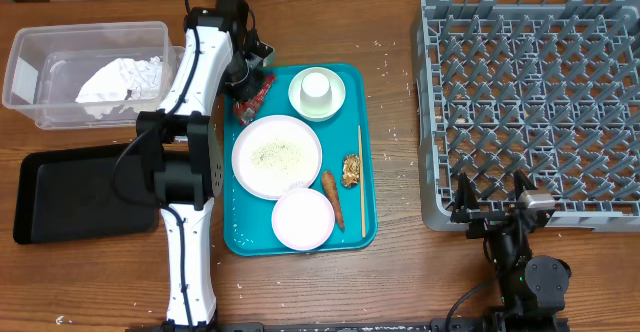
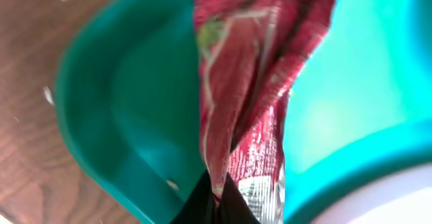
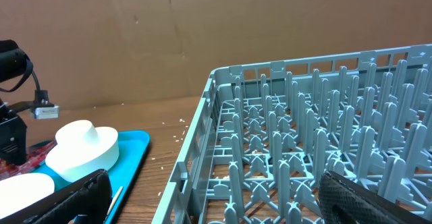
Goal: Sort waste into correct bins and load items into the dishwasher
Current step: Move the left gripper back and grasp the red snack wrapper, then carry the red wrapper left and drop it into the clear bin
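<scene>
At the teal tray's far-left corner: left gripper (image 1: 249, 84) clenched on the wrapper (image 1: 256, 94). Wrist view: dark fingertips (image 2: 202, 209) pinched together on one end of the crinkled red foil, with the teal tray (image 2: 115, 109) right behind it. Cannot tell whether the wrapper touches the tray floor.

Right gripper (image 1: 492, 198): jaws spread wide, grasping nothing, just in front of the rack's (image 1: 530, 102) near-left edge.

Bins, left of the teal tray:
- tub (image 1: 28, 44), far side, with the napkin (image 1: 120, 80) inside
- black tray (image 1: 60, 197), near side, just beside the tub

On the teal tray:
- plate (image 1: 277, 167) in the middle, rice (image 1: 272, 153) scattered on it
- small plate (image 1: 303, 218) at the near edge, touching the plate
- bowl (image 1: 298, 97) at the far-right corner, cup (image 1: 317, 86) sitting in it
- carrot stick (image 1: 332, 197) right of the small plate
- brown bit (image 1: 351, 170) just beyond the carrot stick
- chopstick (image 1: 361, 180) along the right side

Loose white grains lie on the table (image 1: 400, 272) near the rack.
</scene>
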`<act>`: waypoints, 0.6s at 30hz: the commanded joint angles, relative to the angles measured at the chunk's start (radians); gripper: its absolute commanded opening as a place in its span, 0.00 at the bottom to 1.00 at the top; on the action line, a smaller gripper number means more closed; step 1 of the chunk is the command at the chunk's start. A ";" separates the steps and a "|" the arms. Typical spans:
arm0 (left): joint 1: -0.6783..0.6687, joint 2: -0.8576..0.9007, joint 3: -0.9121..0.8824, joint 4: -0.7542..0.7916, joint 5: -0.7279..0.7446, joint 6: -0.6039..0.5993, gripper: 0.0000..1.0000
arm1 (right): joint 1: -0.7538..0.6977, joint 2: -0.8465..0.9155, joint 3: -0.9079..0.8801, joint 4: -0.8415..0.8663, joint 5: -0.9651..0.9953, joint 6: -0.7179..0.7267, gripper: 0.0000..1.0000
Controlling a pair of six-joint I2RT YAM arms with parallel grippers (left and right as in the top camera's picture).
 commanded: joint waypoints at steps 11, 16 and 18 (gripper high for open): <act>0.010 -0.002 0.479 -0.062 -0.015 -0.309 0.04 | 0.006 -0.007 -0.010 0.007 0.013 0.000 1.00; 0.067 -0.002 0.613 0.004 -0.281 -0.482 0.04 | 0.006 -0.007 -0.010 0.007 0.013 0.000 1.00; 0.107 -0.002 0.617 0.010 -0.399 -0.559 0.04 | 0.006 -0.007 -0.010 0.007 0.013 0.000 1.00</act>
